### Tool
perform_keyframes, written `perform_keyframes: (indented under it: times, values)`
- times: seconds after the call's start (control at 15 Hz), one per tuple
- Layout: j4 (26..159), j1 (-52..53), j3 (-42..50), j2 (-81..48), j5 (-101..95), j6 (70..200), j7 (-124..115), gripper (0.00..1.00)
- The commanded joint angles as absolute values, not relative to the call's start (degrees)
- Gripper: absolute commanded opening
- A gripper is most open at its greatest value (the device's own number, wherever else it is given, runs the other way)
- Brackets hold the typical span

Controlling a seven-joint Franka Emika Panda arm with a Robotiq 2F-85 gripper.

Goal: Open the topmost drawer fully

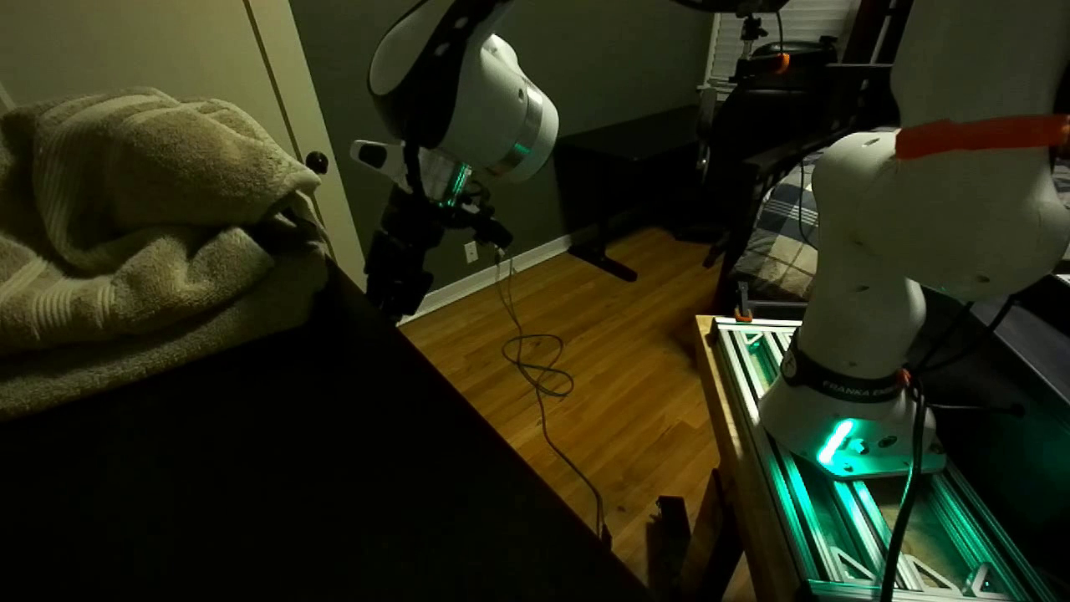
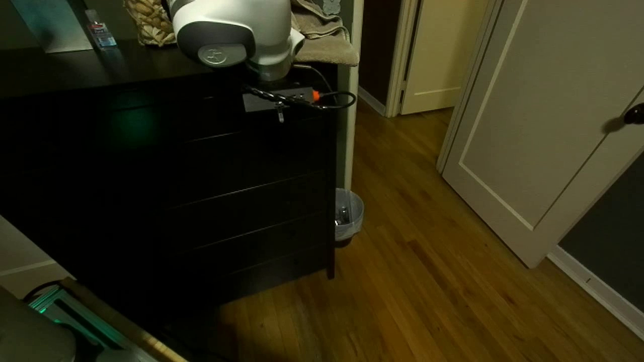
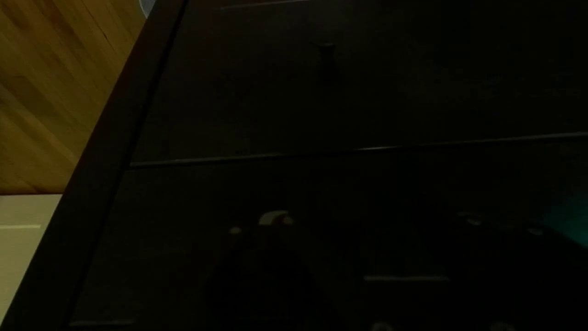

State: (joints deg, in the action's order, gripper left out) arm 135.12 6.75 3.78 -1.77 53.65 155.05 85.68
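A home, apparently a bedroom, is indicated by the dark dresser (image 2: 241, 211), on whose surface (image 2: 146, 65) beige towelling (image 1: 167, 176) is heaped. A lined bin (image 2: 351, 217) is placed just beside the dresser. At the right, a panelled door (image 2: 533, 125) is seen above wooden flooring (image 2: 427, 241); on the far side, plaid fabric (image 1: 773, 263) is spread and a pale window blind (image 1: 811, 25) is hung.

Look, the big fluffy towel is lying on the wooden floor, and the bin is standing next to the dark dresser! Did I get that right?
Almost: the towel isn't on the wooden floor. It lies on top of the dark dresser, as both exterior views show. The bin does stand next to the dresser.
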Motion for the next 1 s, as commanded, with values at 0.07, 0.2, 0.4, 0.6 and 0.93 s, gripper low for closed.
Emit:
perform_keyframes:
  times: [0.07, 0.2, 0.4, 0.6, 0.93]
  values:
    - [132.8, 6.5, 3.5, -4.9, 61.8, 156.0, 94.0, 0.45]
    - [131.8, 6.5, 3.4, -5.6, 64.9, 156.5, 97.9, 0.43]
    - [130.7, 6.2, 3.4, -6.8, 68.7, 155.9, 102.7, 0.47]
    - [130.0, 6.2, 3.4, -8.4, 71.0, 155.2, 106.1, 0.41]
    - [130.8, 6.4, 3.3, -8.6, 69.7, 155.2, 107.3, 0.07]
